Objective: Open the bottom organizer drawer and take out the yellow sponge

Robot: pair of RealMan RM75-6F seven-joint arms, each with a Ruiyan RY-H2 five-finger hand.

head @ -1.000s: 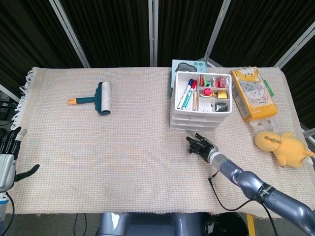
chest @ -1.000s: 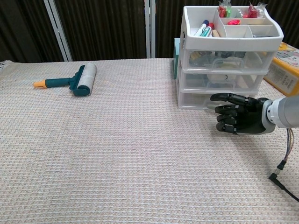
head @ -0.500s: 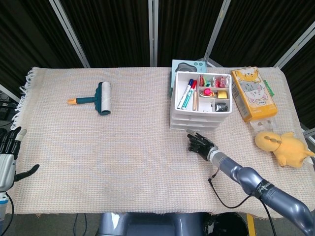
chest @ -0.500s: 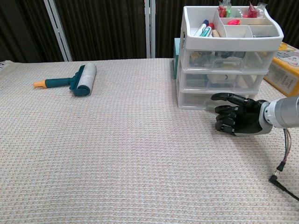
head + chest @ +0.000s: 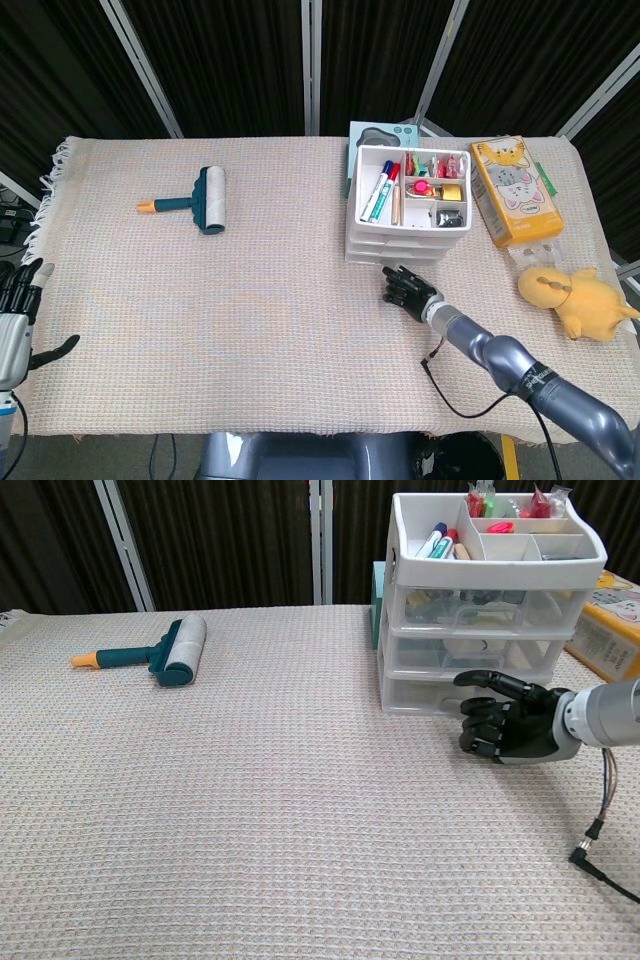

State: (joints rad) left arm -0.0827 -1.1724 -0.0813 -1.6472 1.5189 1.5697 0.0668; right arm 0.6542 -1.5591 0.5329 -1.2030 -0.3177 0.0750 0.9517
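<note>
Chest view shows the right hand low over the cloth just in front of the bottom drawer of the organizer, fingers curled in with nothing in them, one reaching toward the drawer front; whether it touches is hard to tell. That drawer looks fully closed, so the task seems barely begun: hooking the front, pulling it out and lifting the sponge are all left, and no yellow sponge shows, presumably because it is inside. Left hand waits at the table's near left edge, fingers spread and holding nothing.
</note>
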